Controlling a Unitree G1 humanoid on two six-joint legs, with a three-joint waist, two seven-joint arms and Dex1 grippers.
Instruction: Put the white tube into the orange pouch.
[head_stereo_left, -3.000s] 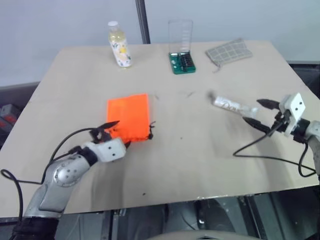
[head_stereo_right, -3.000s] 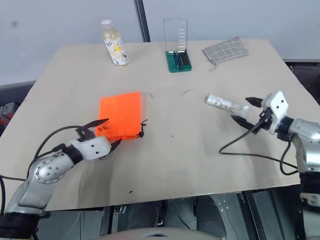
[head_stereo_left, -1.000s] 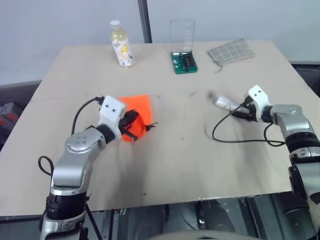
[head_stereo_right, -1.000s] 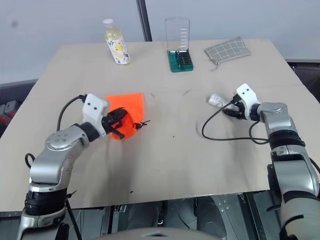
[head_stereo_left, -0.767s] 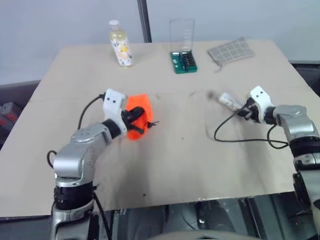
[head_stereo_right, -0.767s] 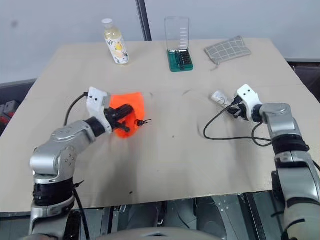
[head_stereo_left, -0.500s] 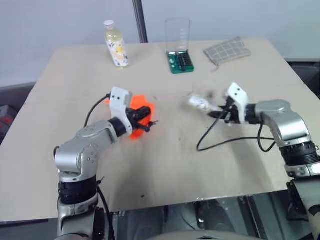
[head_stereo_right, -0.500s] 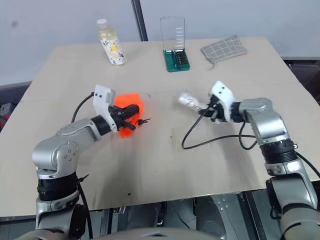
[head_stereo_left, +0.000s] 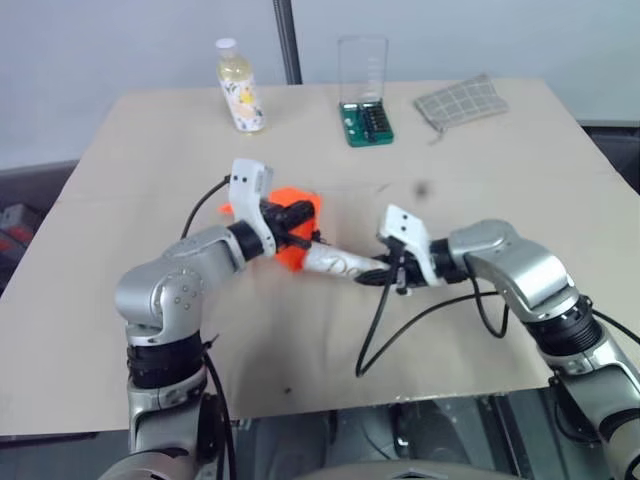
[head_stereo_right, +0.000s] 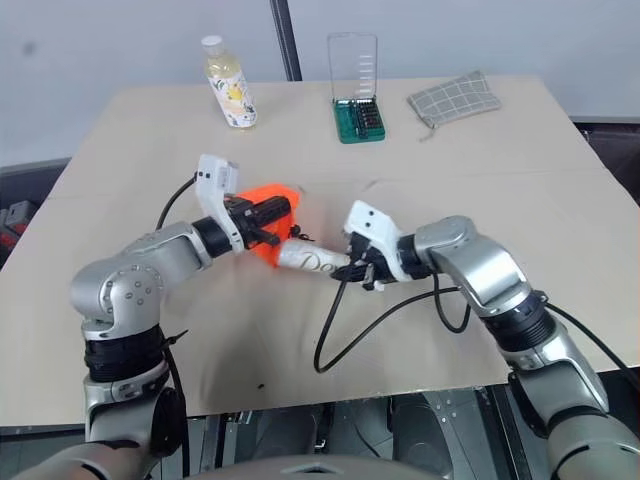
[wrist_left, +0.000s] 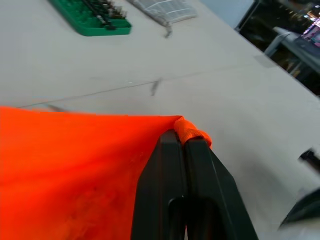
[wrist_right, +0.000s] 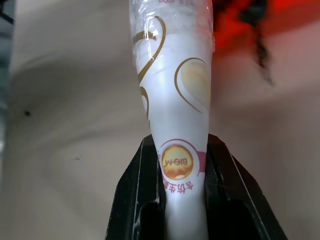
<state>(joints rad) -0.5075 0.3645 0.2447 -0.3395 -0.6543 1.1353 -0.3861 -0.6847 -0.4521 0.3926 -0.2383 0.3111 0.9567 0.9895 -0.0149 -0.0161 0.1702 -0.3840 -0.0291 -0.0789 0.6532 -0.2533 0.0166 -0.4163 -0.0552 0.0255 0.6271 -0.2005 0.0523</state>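
Note:
My left gripper (head_stereo_left: 297, 220) is shut on the top hem of the orange pouch (head_stereo_left: 298, 248) and holds it lifted over the middle of the table. In the left wrist view the two fingers (wrist_left: 165, 150) press together on a fold of the orange fabric (wrist_left: 75, 165). My right gripper (head_stereo_left: 386, 272) is shut on the crimped end of the white tube (head_stereo_left: 340, 265), which lies nearly level and points left. The tube's far end reaches the pouch's lower edge. I cannot tell whether it is inside. The right wrist view shows the tube (wrist_right: 172, 90) between the black fingers (wrist_right: 142, 165).
At the table's back stand a yellowish bottle (head_stereo_left: 240, 88), a green bit set with a clear lid (head_stereo_left: 365, 118) and a grey checked pouch (head_stereo_left: 458, 100). A black cable (head_stereo_left: 395, 325) loops on the table below my right wrist.
My right gripper closed on the tube and carried it left across the table to the pouch. My left gripper lifted the pouch and shifted it a little to the right.

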